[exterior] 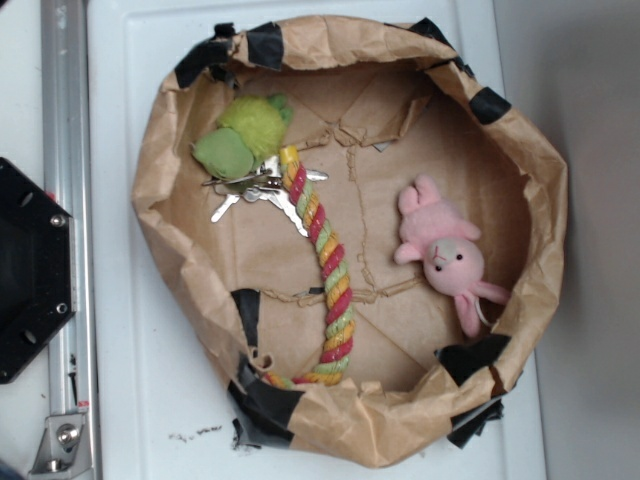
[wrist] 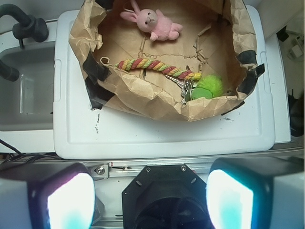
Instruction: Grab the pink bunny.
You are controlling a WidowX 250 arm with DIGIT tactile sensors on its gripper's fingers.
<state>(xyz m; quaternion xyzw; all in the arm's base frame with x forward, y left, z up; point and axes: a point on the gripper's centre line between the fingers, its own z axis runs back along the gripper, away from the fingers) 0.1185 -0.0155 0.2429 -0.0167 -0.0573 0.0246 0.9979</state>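
The pink bunny (exterior: 443, 252) lies inside a brown paper bag basket (exterior: 540, 180), at its right side in the exterior view, head toward the front. In the wrist view the pink bunny (wrist: 153, 24) lies at the far side of the paper basket (wrist: 143, 98). My gripper (wrist: 150, 202) shows only in the wrist view, with both fingers wide apart and nothing between them. It hangs well back from the basket, above the black robot base (wrist: 164, 200). The gripper is not seen in the exterior view.
A striped rope toy (exterior: 325, 270), a green fuzzy plush (exterior: 240, 138) and a bunch of keys (exterior: 262, 192) also lie in the basket. The basket stands on a white lid (exterior: 130, 330). A metal rail (exterior: 65, 150) and black base (exterior: 30, 270) are at the left.
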